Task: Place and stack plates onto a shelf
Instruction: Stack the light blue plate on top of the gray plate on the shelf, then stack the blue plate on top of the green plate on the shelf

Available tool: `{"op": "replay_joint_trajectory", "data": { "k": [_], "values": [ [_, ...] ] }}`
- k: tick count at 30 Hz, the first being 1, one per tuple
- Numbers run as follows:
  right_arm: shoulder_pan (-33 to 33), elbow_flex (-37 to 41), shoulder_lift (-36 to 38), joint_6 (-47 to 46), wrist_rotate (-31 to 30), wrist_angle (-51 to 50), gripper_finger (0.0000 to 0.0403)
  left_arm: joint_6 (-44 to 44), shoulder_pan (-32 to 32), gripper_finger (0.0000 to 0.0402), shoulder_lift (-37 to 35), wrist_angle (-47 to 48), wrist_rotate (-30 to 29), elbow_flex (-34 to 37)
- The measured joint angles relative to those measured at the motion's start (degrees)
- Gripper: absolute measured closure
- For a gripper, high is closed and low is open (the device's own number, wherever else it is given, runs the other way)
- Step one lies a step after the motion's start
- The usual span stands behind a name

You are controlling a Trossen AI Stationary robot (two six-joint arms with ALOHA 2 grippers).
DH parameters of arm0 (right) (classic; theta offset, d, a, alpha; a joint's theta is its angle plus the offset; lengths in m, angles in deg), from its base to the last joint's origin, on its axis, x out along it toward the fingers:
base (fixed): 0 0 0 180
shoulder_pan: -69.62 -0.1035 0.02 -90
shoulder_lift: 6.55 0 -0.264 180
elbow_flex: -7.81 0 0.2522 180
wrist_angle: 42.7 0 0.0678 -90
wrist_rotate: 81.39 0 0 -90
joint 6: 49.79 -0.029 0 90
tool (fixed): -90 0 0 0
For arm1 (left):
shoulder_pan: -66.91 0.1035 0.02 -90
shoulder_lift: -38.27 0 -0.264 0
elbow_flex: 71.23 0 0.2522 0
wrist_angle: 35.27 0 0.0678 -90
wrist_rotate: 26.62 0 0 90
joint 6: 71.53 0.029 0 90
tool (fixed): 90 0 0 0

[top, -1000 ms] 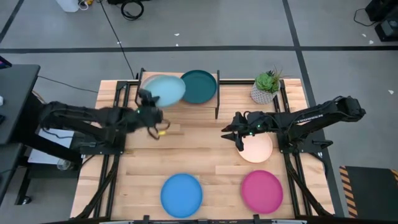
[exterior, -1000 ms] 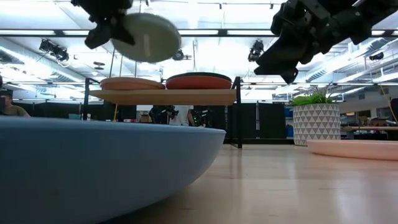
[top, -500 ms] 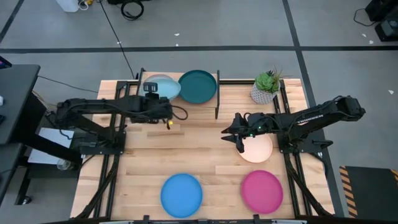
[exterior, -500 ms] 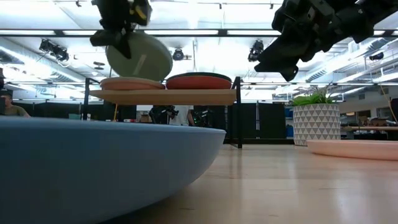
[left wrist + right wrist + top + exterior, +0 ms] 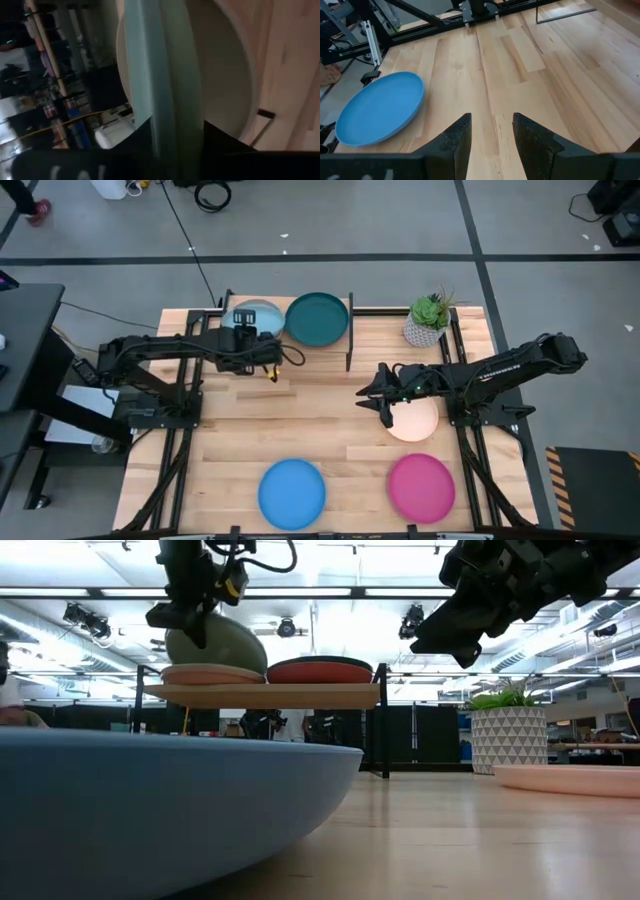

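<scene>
Over shelf (image 5: 300,330) | light teal plate (image 5: 254,314) | clamped in left jaws (image 5: 246,332)

Grey floor (image 5: 400,220) (dark seams crossing it), ceiling strip lights (image 5: 320,592), black cable (image 5: 210,194).

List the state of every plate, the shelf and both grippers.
Light teal plate: tilted, held over the shelf's left stack.
Left gripper: shut on it.
Dark teal plate: flat on the shelf.
Blue plate, magenta plate, cream plate: on the table.
Right gripper: open, empty.
</scene>
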Motion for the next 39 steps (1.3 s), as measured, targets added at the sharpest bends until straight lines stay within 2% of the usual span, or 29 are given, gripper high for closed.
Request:
{"op": "replay_joint_trajectory", "data": {
  "k": [7, 14, 16, 21, 23, 27, 30, 33, 36, 39],
  "values": [
    [0.0, 0.0, 0.0, 0.4, 0.0, 0.0, 0.0252, -0.2, 0.2, 0.0232, 0.0, -0.1, 1.5, 0.0],
    [0.0, 0.0, 0.0, 0.6, 0.0, 0.5, 0.0252, -0.3, -0.1, 0.0187, -0.1, 0.1, 13.9, -5.0],
    [-0.1, 0.0, 0.0, 0.6, 0.0, 0.5, 0.0252, -0.5, 0.5, 0.0185, -0.5, 0.4, 16.8, -5.7],
    [-0.5, 0.0, 0.0, 0.6, 0.0, 0.3, 0.0252, -0.4, 1.1, 0.0188, -0.4, 1.3, 16.9, -5.7],
    [-0.5, 0.0, 0.0, 0.4, 0.0, -0.7, 0.0252, -0.4, 0.4, 0.0190, -0.5, 1.1, 18.8, -6.0],
    [0.3, -0.1, 0.0, -2.0, 0.1, -6.4, 0.0252, -0.8, -1.8, 0.0196, -2.0, -4.3, 28.8, -8.1],
    [1.1, -1.4, 0.0, -4.5, -0.2, -14.9, 0.0252, -1.5, -4.3, 0.0201, -2.6, -10.8, 39.8, -7.4],
    [0.6, -2.3, -0.1, -6.3, -1.0, -21.9, 0.0252, -1.6, -7.9, 0.0208, -2.6, -15.8, 47.1, -4.3],
    [-0.6, -2.3, -0.1, -7.9, -1.7, -24.3, 0.0252, -2.7, -11.7, 0.0215, -2.5, -22.0, 47.9, 2.0],
    [-1.5, -2.3, -0.1, -8.1, -2.9, -24.2, 0.0252, -7.8, -14.4, 0.0220, -2.3, -26.8, 47.9, 9.1]
  ]
}}
